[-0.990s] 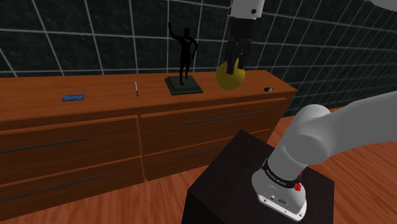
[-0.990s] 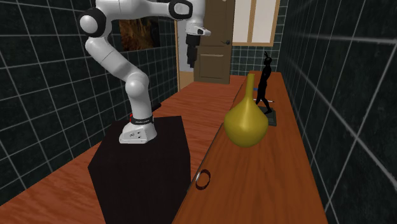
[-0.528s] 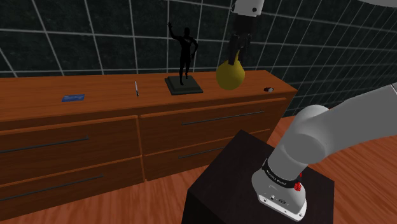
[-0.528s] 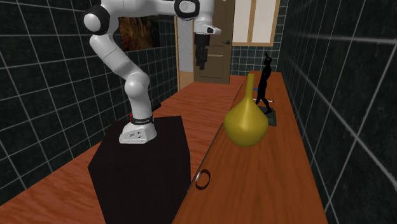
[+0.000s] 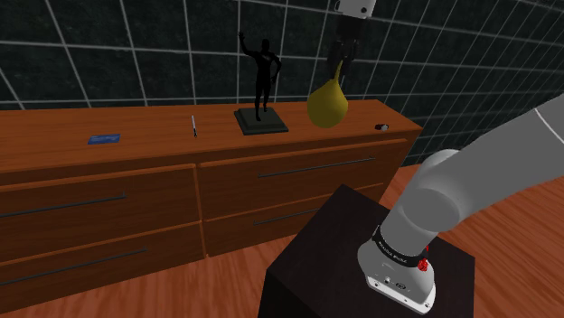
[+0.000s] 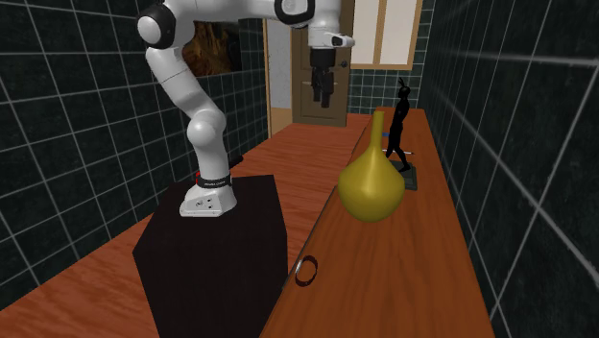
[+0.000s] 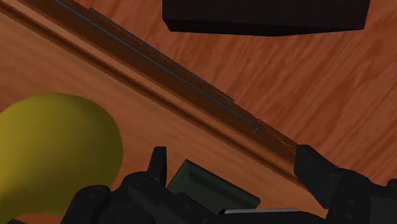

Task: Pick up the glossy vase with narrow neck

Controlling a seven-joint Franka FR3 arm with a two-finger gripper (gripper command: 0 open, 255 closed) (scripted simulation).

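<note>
In a dark-tiled room, the yellow vase (image 6: 371, 184) stands untouched on the wooden table (image 5: 145, 144), the gripper (image 6: 323, 99) hanging spread nearby, so approach, grasp and lift remain.

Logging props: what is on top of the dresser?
A yellow vase, a black figurine on a base, a pen, a blue card and a ring. In the second exterior view the vase covers part of that base.

One vase (image 5: 327, 104), one statuette (image 5: 263, 77), one pen (image 5: 193, 126) — one card (image 5: 104, 139)
</note>
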